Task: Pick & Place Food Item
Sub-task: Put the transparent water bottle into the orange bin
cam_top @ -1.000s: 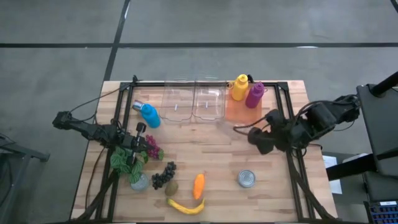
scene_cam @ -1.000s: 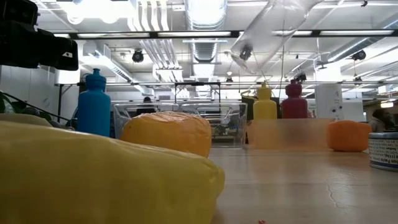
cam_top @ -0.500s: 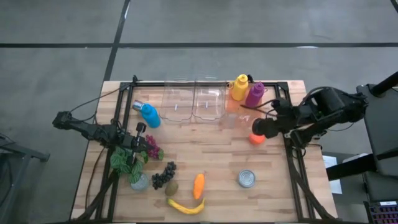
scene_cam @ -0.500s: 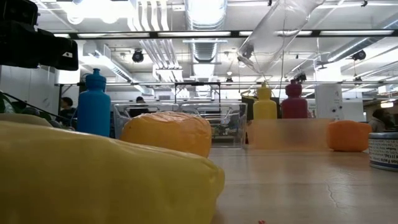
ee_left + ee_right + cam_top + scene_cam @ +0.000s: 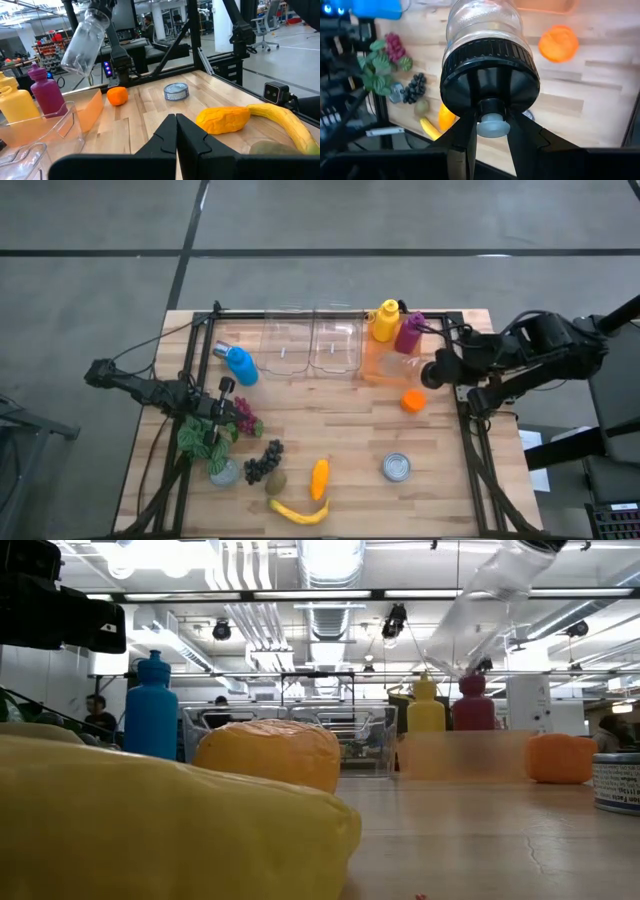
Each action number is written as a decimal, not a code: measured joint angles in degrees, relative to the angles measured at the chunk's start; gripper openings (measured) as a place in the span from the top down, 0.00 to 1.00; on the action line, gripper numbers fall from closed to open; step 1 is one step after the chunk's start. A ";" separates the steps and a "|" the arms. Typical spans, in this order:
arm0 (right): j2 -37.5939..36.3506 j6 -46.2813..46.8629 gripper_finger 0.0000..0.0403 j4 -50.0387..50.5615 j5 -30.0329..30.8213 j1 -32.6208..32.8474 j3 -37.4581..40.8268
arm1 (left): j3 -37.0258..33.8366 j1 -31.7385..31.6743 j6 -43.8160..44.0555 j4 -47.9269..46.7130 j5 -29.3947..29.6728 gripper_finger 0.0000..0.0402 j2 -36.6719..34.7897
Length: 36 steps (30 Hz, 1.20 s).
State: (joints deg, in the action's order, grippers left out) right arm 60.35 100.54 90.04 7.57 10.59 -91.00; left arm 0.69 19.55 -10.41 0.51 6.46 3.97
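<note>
The right pincer [image 5: 490,131] is closed on the black-capped end of a clear plastic jar [image 5: 485,30], holding it tilted in the air above the right rear part of the bench [image 5: 440,500], its open body pointing toward the orange tray [image 5: 385,363]. The food item, a small orange fruit [image 5: 413,401], lies on the bench apart from the jar, just in front of the orange tray and a little toward the bench's front from the right pincer [image 5: 432,370]; nothing touches it. In the left wrist view the same orange fruit [image 5: 117,96] sits on the wood below the raised jar [image 5: 86,42], with a tin can [image 5: 176,92] to one side of it. The left pincer [image 5: 176,131] is shut on nothing and rests low over the left side of the bench, near the leafy plant [image 5: 200,438] and purple grapes [image 5: 246,418]. A carrot [image 5: 319,478] and a banana [image 5: 298,512] lie at the front edge.
</note>
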 joint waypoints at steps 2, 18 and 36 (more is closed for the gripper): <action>-1.47 2.41 0.81 0.03 -0.11 -0.54 1.34 | 0.00 -0.02 0.00 0.00 0.00 1.00 0.00; -4.74 17.23 0.81 -0.04 -0.06 -1.47 3.41 | 0.02 0.00 0.00 0.00 0.00 1.00 0.00; -4.74 22.00 0.81 -0.30 3.89 -5.62 6.72 | 0.01 -0.01 0.00 0.00 0.00 1.00 0.00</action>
State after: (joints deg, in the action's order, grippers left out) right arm 55.61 122.54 89.74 11.46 4.96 -84.28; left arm 0.70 19.54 -10.41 0.51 6.46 3.97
